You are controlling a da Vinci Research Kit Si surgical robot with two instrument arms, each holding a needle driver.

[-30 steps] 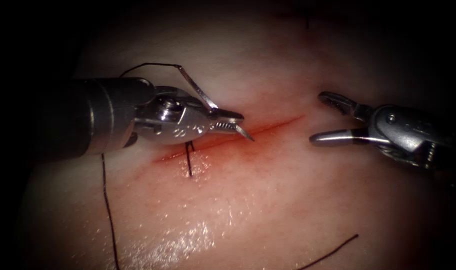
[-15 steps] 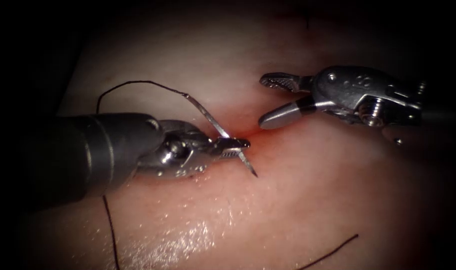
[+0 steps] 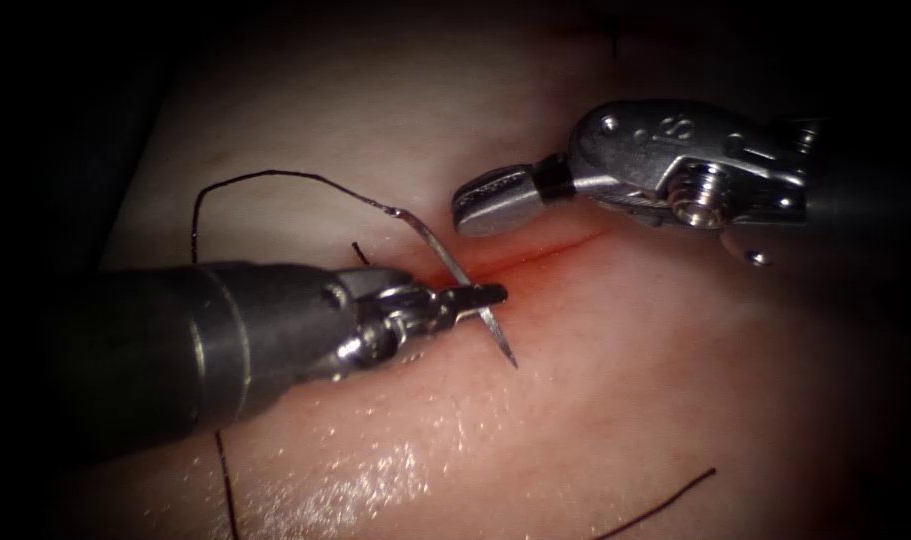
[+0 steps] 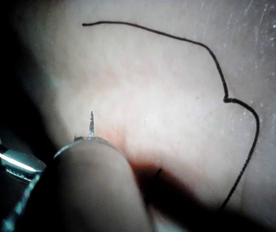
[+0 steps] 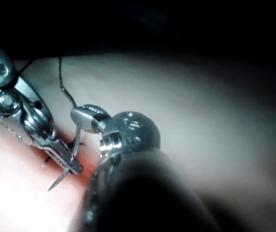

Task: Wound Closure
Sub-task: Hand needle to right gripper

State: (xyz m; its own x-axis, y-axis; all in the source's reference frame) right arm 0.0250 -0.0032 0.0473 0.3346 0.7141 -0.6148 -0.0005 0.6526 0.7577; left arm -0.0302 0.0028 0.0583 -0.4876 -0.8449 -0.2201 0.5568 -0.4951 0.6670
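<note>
My left tool (image 3: 480, 297) comes in from the left, jaws shut on the curved needle (image 3: 445, 258) about a third of its length back from the tip. The needle stands steeply over the cut (image 3: 555, 245) and is free of the tissue (image 3: 625, 380); its tip (image 3: 513, 362) points down just below the cut. The left wrist view shows the tip (image 4: 91, 123) bare. My right tool (image 3: 465, 212) hovers above the cut, beside the needle's tail half, jaws together with nothing seen between them. In the right wrist view it (image 5: 79, 115) sits close to the needle (image 5: 65, 169). Black thread (image 3: 275, 174) loops left from the tail.
The thread runs on behind the left shaft and down the tissue (image 3: 222, 480). A loose thread end (image 3: 665, 497) lies at the lower right, and a short cut end (image 3: 358, 250) sticks up near the left tool. Red fluid colours the cut. Wet tissue glistens in front.
The left tool has carried the needle down and a little right, off the cut. The right tool has swung up and left towards the needle, and its wide-open jaws have closed.
</note>
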